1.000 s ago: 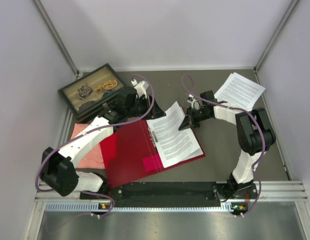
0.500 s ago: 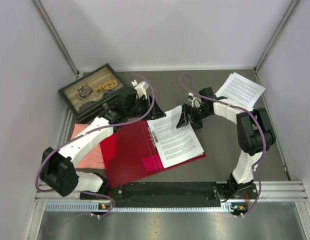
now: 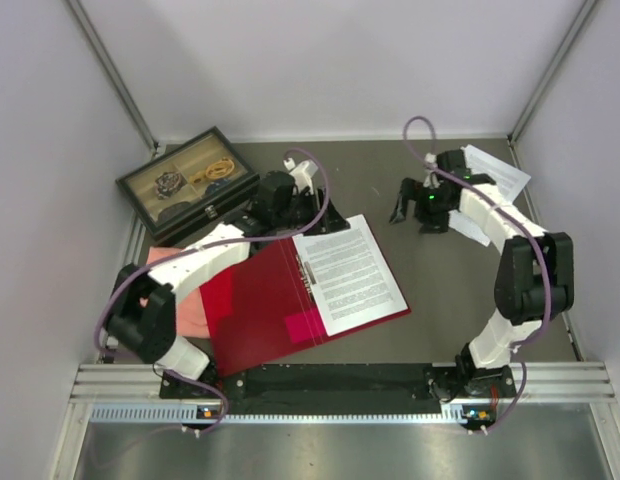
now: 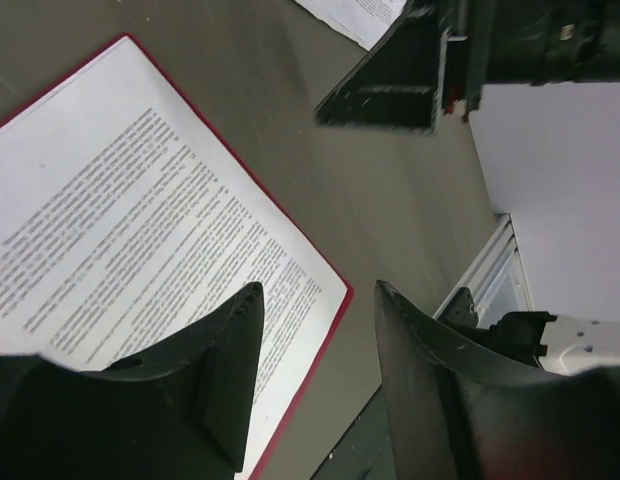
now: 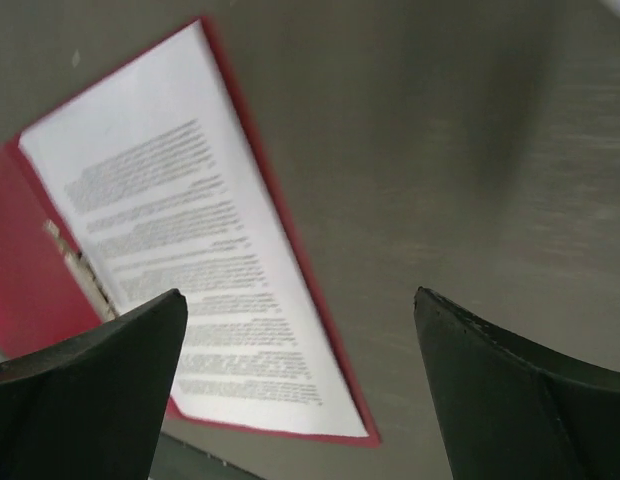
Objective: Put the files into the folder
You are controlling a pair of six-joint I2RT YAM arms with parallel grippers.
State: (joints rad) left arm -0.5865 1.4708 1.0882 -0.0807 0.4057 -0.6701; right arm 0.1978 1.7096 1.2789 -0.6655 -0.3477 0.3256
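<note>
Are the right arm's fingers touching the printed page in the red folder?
Apart. The top view shows bare table between the fingers of the right gripper and the sheet in the folder.

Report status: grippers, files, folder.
Left gripper, right gripper: jaws open, empty. White printed paper sheet lies in open flat red folder; more sheets far right. No obstruction seen.
</note>
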